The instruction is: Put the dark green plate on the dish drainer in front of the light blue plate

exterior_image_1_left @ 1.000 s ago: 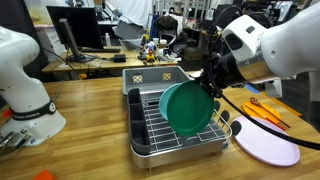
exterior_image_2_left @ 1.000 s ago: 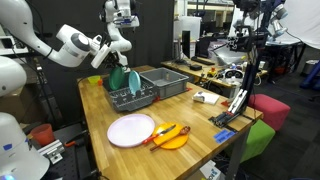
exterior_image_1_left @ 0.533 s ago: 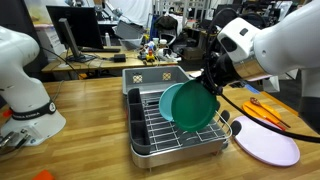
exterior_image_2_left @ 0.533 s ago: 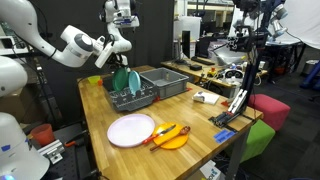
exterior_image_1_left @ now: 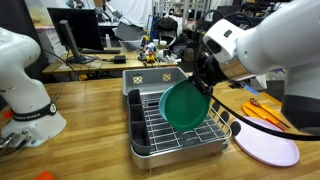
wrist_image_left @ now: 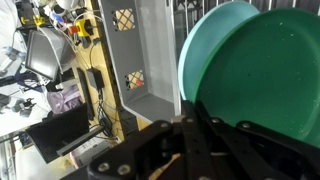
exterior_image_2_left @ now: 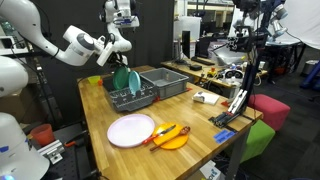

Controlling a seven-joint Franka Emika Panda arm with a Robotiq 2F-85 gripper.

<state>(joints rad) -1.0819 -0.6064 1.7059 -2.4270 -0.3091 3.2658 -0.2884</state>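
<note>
So it slots before the light blue plate [wrist_image_left: 203, 55], your gripper [exterior_image_1_left: 204, 88] is clamping the dark green plate [exterior_image_1_left: 184, 105] upright over the dish drainer [exterior_image_1_left: 150, 137].

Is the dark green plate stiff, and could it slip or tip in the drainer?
Probably stiff and light: the dark green plate, pinched only at its rim by the gripper, shows no sag. Its smooth surface looks slippery. Set on edge in the dish drainer, it may roll or tip unless the wires hold it.
</note>
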